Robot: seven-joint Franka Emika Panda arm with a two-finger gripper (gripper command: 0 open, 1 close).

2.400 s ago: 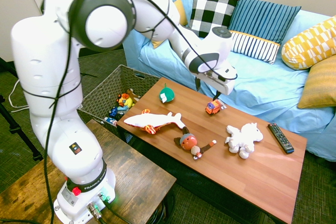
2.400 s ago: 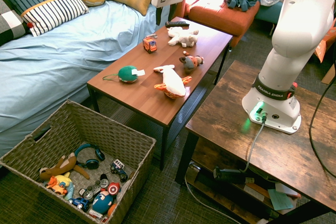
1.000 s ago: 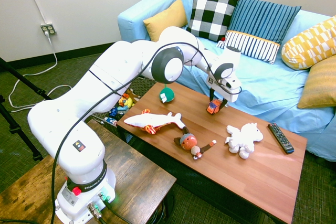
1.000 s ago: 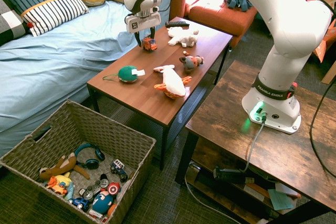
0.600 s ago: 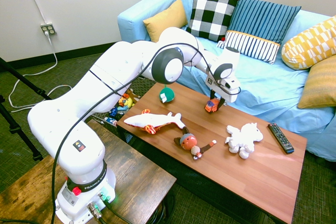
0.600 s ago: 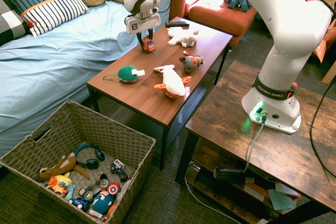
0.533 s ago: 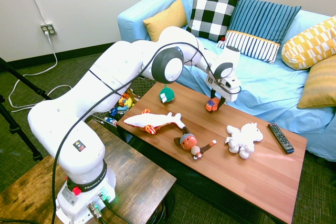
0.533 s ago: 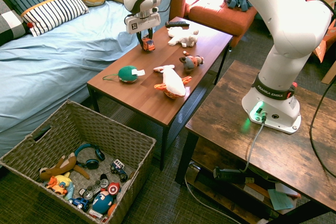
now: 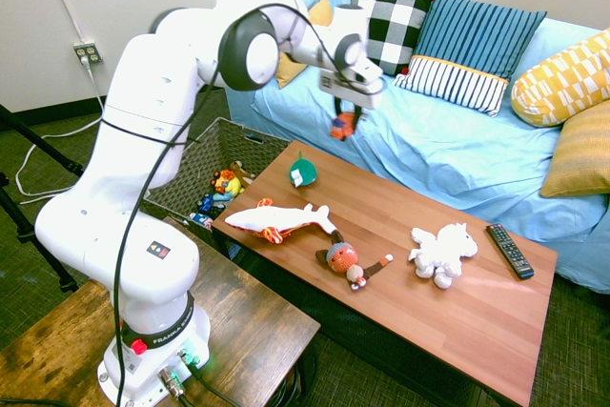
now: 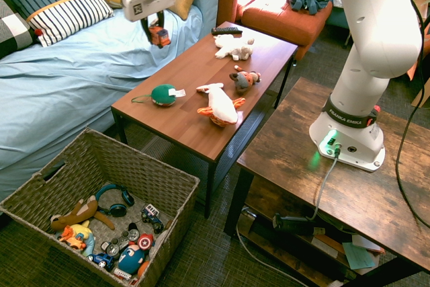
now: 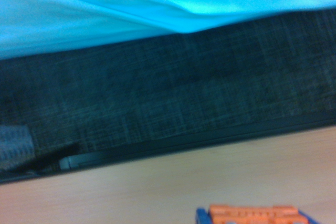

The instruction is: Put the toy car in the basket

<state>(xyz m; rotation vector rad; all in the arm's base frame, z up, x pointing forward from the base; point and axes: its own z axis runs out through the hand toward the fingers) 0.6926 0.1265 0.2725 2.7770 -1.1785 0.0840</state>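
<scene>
Now the gripper [image 9: 343,127] is clamped on the toy car [image 9: 342,126], holding it in the air.

Its fingers pinch the small orange car above the edge of the coffee table [image 9: 477,312] nearest the blue sofa [image 9: 457,145], clear of the wood. On the table lie a round green toy [image 9: 302,172], a whale plush [image 9: 281,220], a doll [image 9: 345,259], a white plush [image 9: 441,252] and a remote [image 9: 510,250]. The wicker basket [image 10: 80,159] sits on the floor past the table's end, well apart from the car, with toys inside.

The orange-red car [image 9: 342,126] is hanging in the air; the wicker basket [image 10: 40,183] is sitting on the floor, full of toys.
</scene>
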